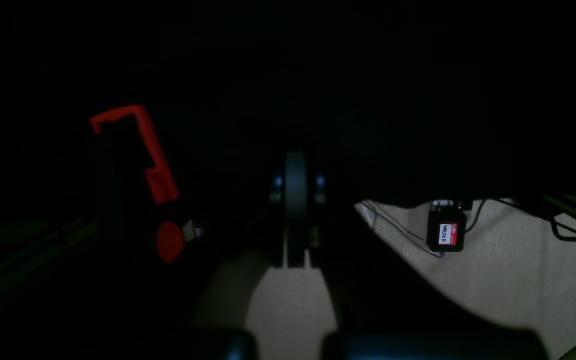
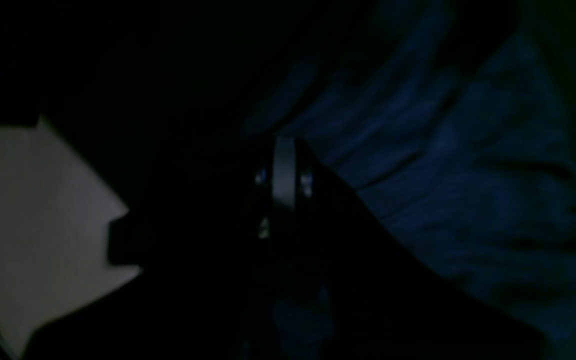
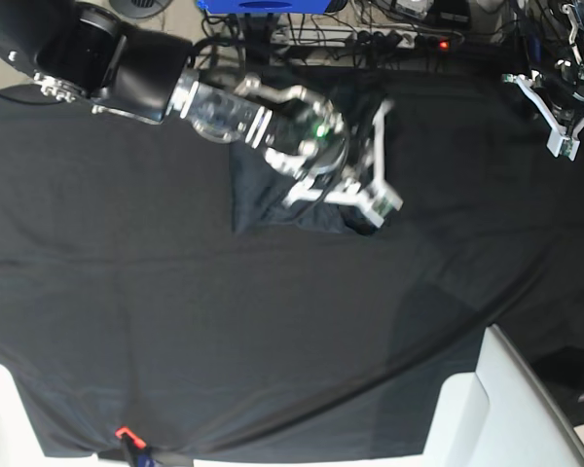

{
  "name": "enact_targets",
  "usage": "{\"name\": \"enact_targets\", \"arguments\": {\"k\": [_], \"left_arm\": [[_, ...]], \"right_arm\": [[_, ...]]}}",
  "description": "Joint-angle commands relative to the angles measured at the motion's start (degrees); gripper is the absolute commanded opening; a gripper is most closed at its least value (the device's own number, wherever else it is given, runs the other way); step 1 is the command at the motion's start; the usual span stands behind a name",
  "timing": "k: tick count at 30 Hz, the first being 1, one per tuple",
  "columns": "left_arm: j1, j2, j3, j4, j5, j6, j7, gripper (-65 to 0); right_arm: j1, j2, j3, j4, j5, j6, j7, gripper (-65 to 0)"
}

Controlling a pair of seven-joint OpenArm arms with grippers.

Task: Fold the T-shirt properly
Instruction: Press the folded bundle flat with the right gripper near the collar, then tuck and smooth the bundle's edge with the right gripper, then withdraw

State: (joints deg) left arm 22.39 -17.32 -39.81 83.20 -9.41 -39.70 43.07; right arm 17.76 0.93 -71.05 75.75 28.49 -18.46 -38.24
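Observation:
The T-shirt lies as a small dark blue-grey bundle at the back middle of the black tablecloth. My right gripper hangs low over the bundle's right edge with its fingers together. In the right wrist view, rumpled blue T-shirt fabric fills the right side beside the shut right gripper; whether any cloth is pinched does not show. My left gripper is off at the far right back corner, away from the shirt. In the left wrist view the left gripper is shut and holds nothing.
A red clamp and a small black box with a red-and-white label sit near the table's edge above pale floor. White furniture stands at the front right. An orange clip holds the cloth's front edge. Cables and a power strip run along the back.

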Motion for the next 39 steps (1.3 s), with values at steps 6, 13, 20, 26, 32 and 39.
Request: {"name": "enact_targets", "arguments": {"k": [6, 13, 20, 26, 32, 39], "left_arm": [[0.07, -1.01, -0.41, 0.98, -0.30, -0.30, -0.56, -65.0], [0.07, -1.01, -0.23, 0.98, -0.30, -0.30, -0.56, -65.0], [0.07, -1.01, -0.23, 0.98, -0.30, -0.30, -0.56, -65.0], [0.07, -1.01, -0.14, 0.98, -0.30, -0.30, -0.56, -65.0], [-1.16, -1.01, -0.14, 0.63, -0.04, -0.30, -0.56, -65.0], [-1.51, -1.01, -0.06, 0.63, -0.13, -0.30, -0.56, -65.0]], "right_arm": [[1.89, -0.62, 0.58, -3.44, 0.04, -0.05, 2.77, -65.0], [1.54, -2.73, 0.50, -4.05, 0.04, -0.05, 3.03, -65.0], [1.10, -4.40, 0.41, -4.14, 0.04, -0.05, 3.03, -65.0], [0.83, -4.14, -3.72, -4.14, 0.04, 0.04, 3.03, -65.0], [-1.28, -4.14, -4.34, -4.05, 0.04, 0.04, 3.12, -65.0], [-2.86, -3.96, -4.51, -3.61, 0.04, 0.04, 2.68, -65.0]]}}
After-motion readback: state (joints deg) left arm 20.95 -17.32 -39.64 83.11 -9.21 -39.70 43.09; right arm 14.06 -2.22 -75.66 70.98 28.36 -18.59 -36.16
